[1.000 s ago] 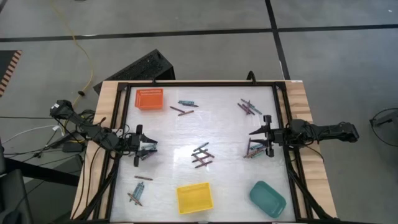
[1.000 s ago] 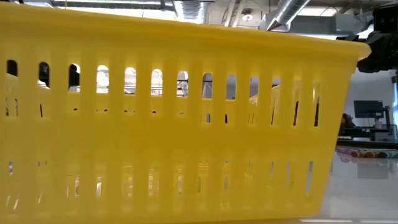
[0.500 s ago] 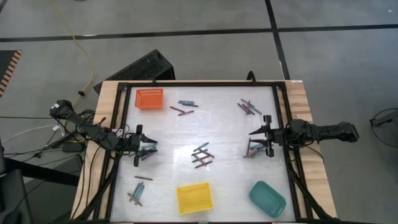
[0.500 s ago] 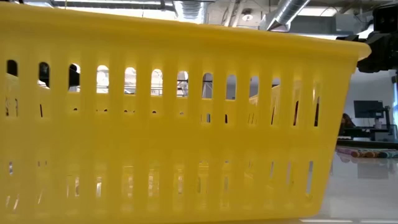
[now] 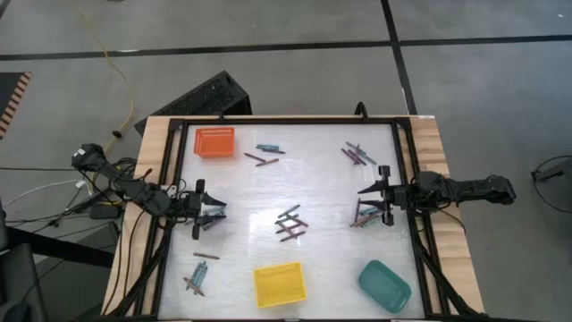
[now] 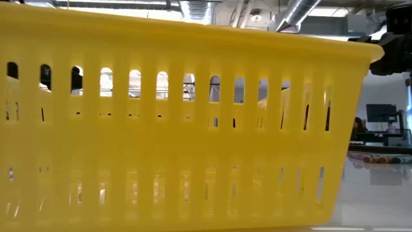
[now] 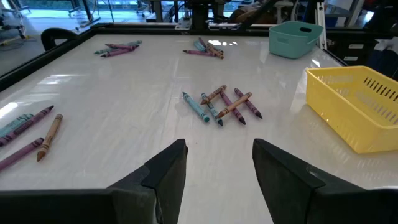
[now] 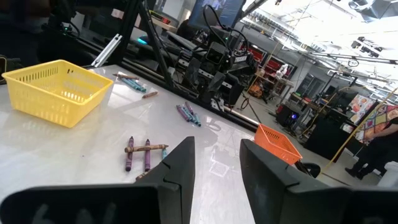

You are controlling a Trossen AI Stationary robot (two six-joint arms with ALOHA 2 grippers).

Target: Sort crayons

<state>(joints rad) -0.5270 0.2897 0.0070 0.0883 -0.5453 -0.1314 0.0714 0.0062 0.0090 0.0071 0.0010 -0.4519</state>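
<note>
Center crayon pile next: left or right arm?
Probably left. The left claw is open and empty, and its wrist view faces the centre crayon pile with bare table between. The right claw, also open, hovers at the right-edge crayons, a likelier pick for it.

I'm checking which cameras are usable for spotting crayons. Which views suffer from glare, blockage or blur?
High view: clear, with only soft sheen on the white table. Low view: the yellow tray fills nearly the whole picture, leaving a sliver of table at right. Left wrist view: window glare streaks the tabletop, but the centre crayons stay sharp. Right wrist view: bright ceiling lights and tabletop reflections; the near fingers look soft.
</note>
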